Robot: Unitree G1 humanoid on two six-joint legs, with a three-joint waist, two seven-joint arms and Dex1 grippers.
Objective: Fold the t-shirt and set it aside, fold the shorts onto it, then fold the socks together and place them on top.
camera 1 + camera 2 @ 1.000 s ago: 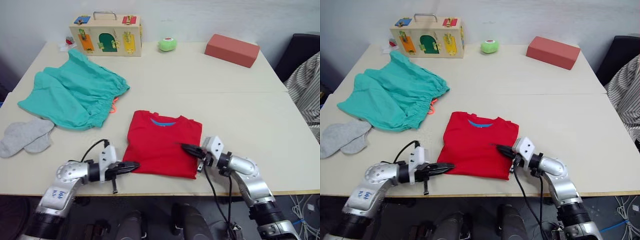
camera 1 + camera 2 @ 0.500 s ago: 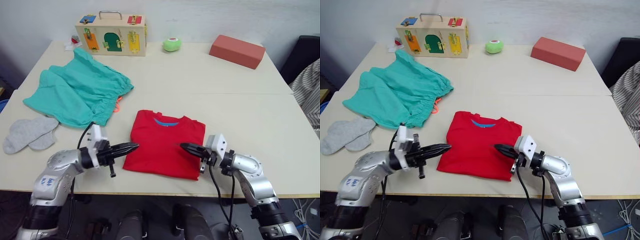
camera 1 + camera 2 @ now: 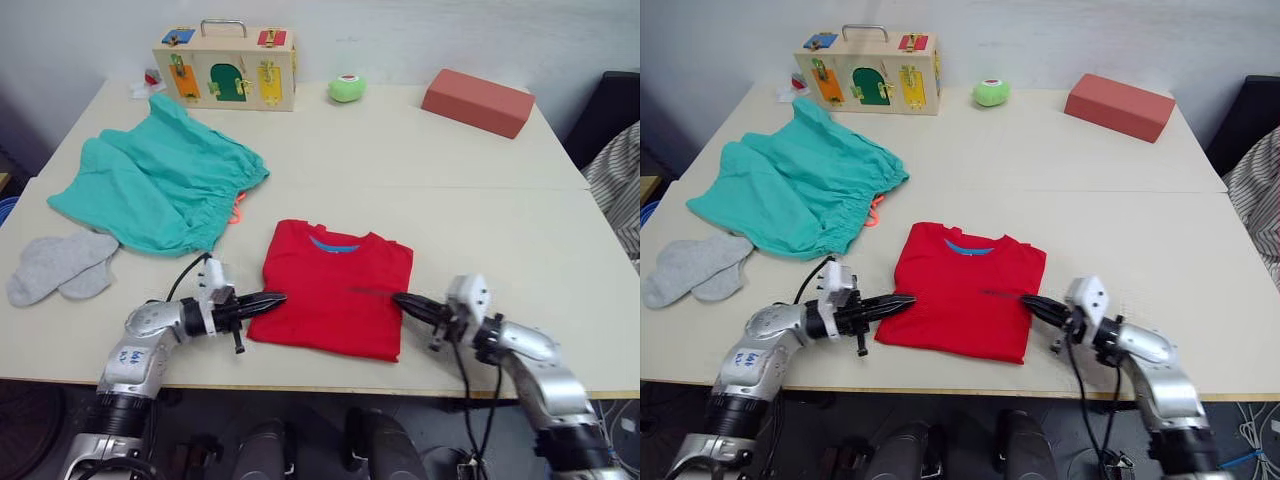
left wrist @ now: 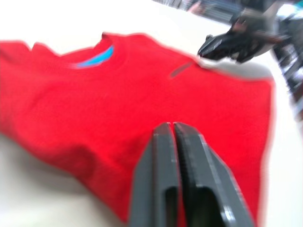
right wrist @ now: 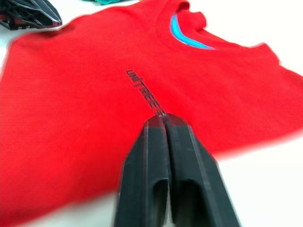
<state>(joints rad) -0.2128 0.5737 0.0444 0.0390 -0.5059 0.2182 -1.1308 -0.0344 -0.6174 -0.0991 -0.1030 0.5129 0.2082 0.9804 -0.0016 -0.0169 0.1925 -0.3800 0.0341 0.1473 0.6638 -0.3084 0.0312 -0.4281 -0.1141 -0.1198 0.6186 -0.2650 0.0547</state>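
— Red cloth first: where is the shirt [image 3: 335,299]?

— Folded into a rough square at about 6 o'clock on the surface [image 3: 480,190], near the front edge, neck opening and blue label facing 12 o'clock.

— And the hands?

— One at each side of it. The left hand [image 3: 268,300] lies low at the shirt's 9 o'clock edge, fingers pressed together, tips touching or just over the cloth. The right hand [image 3: 407,303] is at the 3 o'clock edge, fingers likewise closed with nothing between them, tips at the hem. The wrist views show both pairs of fingers meeting flat, holding no fabric.

— The shorts [image 3: 160,187]?

— Spread out loosely at 10 o'clock, unfolded, the orange-pink drawstring [image 3: 234,208] poking from the waistband toward the shirt. They lie apart from the shirt.

— Socks [image 3: 58,266]?

— Two grey ones overlapping at 9 o'clock, near the left edge, just beside the shorts' lower hem.

— Anything else?

— At the back, a wooden latch box [image 3: 225,66] at 11 o'clock, a green ball [image 3: 346,88] at 12, a red-brown block [image 3: 476,102] at 1.
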